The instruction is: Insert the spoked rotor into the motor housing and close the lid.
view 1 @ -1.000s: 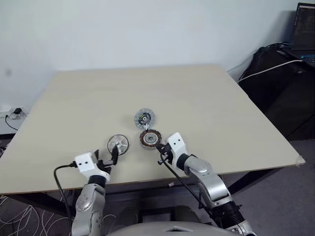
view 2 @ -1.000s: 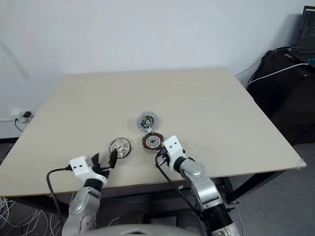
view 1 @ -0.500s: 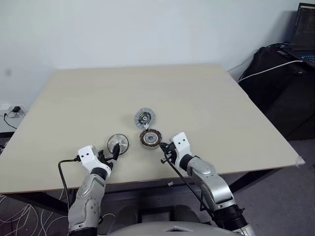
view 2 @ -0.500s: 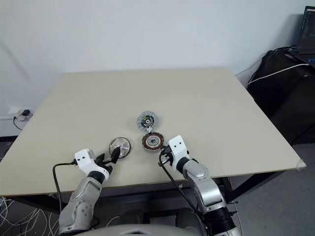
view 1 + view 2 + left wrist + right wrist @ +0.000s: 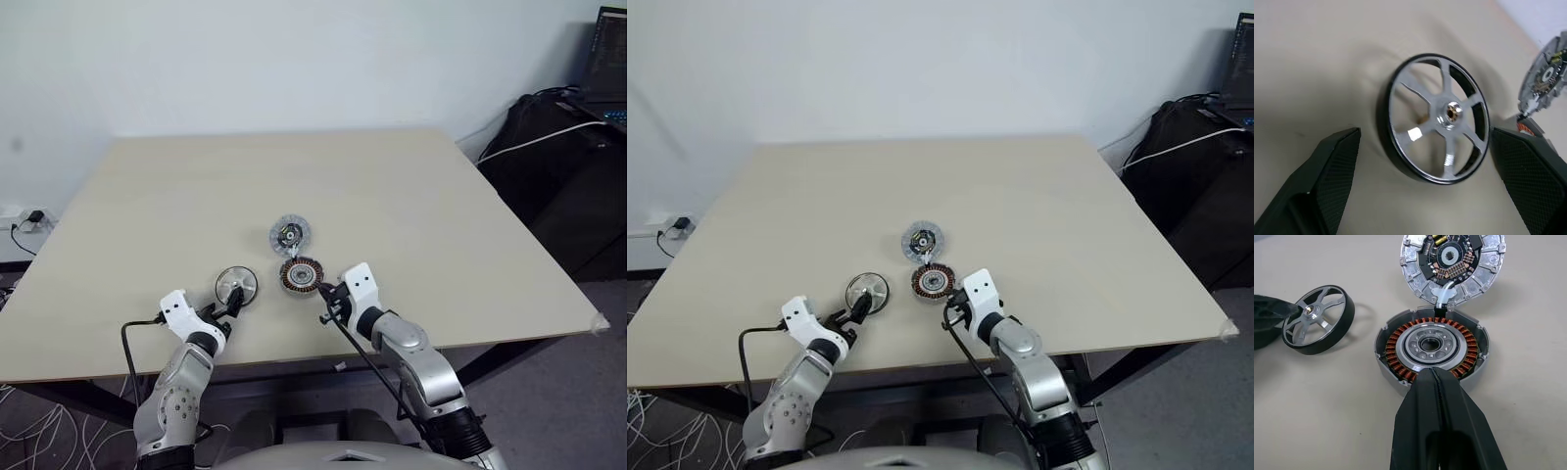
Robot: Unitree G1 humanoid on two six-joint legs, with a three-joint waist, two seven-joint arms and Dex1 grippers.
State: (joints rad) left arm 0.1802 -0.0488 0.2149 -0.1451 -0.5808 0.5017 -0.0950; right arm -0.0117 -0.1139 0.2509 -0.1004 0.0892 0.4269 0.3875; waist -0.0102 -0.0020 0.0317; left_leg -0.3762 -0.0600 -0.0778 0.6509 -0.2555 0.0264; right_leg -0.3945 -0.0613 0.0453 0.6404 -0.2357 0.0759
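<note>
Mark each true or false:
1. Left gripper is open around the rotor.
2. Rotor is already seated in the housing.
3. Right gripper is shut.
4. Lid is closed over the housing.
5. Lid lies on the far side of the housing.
1. True. The left gripper is open, one finger on each side of the spoked rotor, which lies on the table.
2. False. The rotor lies on the table, to the left of the motor housing; the copper windings are exposed.
3. True. The right gripper has its fingers pressed together at the housing's near rim.
4. False. The lid lies open beside the housing, inner face up.
5. True. It lies just beyond the housing.
</note>
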